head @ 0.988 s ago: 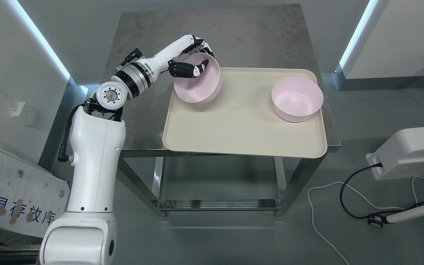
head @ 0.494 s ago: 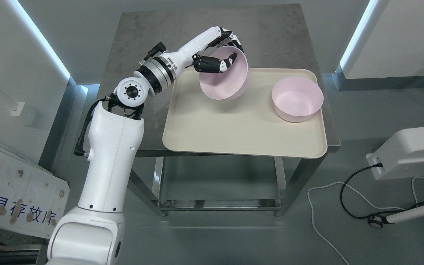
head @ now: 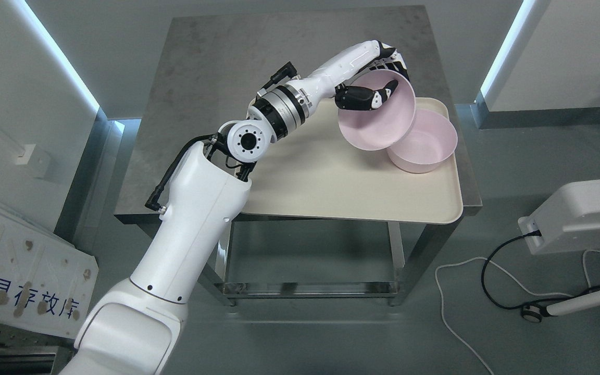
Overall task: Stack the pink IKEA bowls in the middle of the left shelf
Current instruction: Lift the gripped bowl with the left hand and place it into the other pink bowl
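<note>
My left hand [head: 380, 83] is shut on the rim of a pink bowl [head: 373, 122], thumb inside and fingers behind the far wall. I hold the bowl tilted, its opening turned toward me, in the air above the beige tray [head: 331, 182]. It overlaps the left edge of a second pink bowl [head: 427, 148], which stands upright on the tray's right side. Whether the two bowls touch cannot be told. The right arm does not show.
The tray lies on a grey metal table [head: 216, 62] with bare steel to the left and behind. A white device [head: 581, 213] with cables on the floor stands at the right. A white board [head: 19, 271] leans at the lower left.
The left arm has swung right, carrying the held bowl from the tray's left end across to the second bowl. The second bowl has stayed where it was.
</note>
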Tool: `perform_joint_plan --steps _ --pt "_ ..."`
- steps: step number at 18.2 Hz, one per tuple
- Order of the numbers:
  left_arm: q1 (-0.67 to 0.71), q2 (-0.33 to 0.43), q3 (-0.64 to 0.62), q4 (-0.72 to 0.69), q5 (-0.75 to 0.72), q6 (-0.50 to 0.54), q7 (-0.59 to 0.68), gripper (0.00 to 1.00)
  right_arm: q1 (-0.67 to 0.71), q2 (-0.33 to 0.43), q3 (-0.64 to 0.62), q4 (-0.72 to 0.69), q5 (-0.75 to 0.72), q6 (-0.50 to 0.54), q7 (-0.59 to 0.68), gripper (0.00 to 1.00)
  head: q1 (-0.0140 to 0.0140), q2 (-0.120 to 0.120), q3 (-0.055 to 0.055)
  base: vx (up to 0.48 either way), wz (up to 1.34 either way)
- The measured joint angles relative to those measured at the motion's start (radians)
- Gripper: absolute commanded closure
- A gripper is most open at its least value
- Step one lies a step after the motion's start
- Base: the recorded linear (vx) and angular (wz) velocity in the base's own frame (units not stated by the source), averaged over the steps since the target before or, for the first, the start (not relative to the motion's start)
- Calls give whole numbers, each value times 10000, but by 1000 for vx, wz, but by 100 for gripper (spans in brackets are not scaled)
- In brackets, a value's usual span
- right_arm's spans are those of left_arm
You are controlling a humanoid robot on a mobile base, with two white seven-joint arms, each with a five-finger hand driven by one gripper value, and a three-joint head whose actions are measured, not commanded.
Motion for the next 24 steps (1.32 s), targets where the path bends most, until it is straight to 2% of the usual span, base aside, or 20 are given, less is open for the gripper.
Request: perform_joint_plan --steps 11,15,17,20,22,24 --pt "-1417 -54 -1953 310 1071 508 757 94 0 0 0 0 0 0 0 0 0 0 0 0 0" --pt "-1592 -63 -2250 588 1135 510 963 88 0 0 0 0 0 0 0 0 0 0 0 0 0" --pt "-1633 -66 -2311 716 1135 512 1045 81 0 0 0 0 0 0 0 0 0 0 0 0 0" --pt "-1672 -70 -2289 934 949 534 1093 64 0 0 0 0 0 0 0 0 0 0 0 0 0" --pt "-1677 -71 -2191 1089 759 505 1096 50 0 0 0 0 0 0 0 0 0 0 0 0 0" --pt "-1627 -73 -2047 1206 627 448 1058 43 0 0 0 0 0 0 0 0 0 0 0 0 0"
